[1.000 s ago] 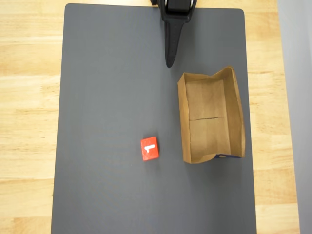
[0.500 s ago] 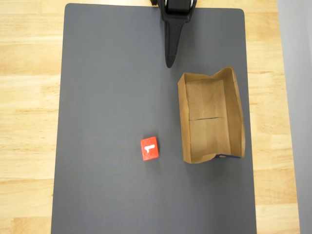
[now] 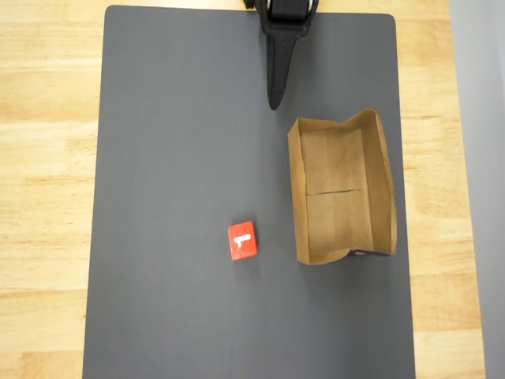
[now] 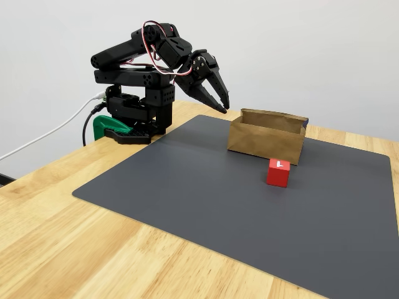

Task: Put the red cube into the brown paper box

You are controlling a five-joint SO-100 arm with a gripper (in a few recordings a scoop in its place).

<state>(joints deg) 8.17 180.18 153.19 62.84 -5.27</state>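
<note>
The red cube (image 3: 242, 241) (image 4: 278, 172) with a white "1" mark lies on the dark grey mat, just left of the brown paper box's near corner in the overhead view. The brown paper box (image 3: 379, 185) (image 4: 267, 141) stands open-topped and empty, a crease across its floor. My black gripper (image 3: 274, 101) (image 4: 222, 108) hangs folded back at the mat's far edge, its fingers together in a single point, shut on nothing. It is beside the box's far left corner, well away from the cube.
A dark grey mat (image 3: 181, 158) (image 4: 187, 187) covers the wooden table (image 3: 47, 197). The arm's base (image 4: 134, 109) with a green clamp (image 4: 106, 128) and cables sits at the table's far edge. A grey wall strip (image 3: 481, 118) runs along the right.
</note>
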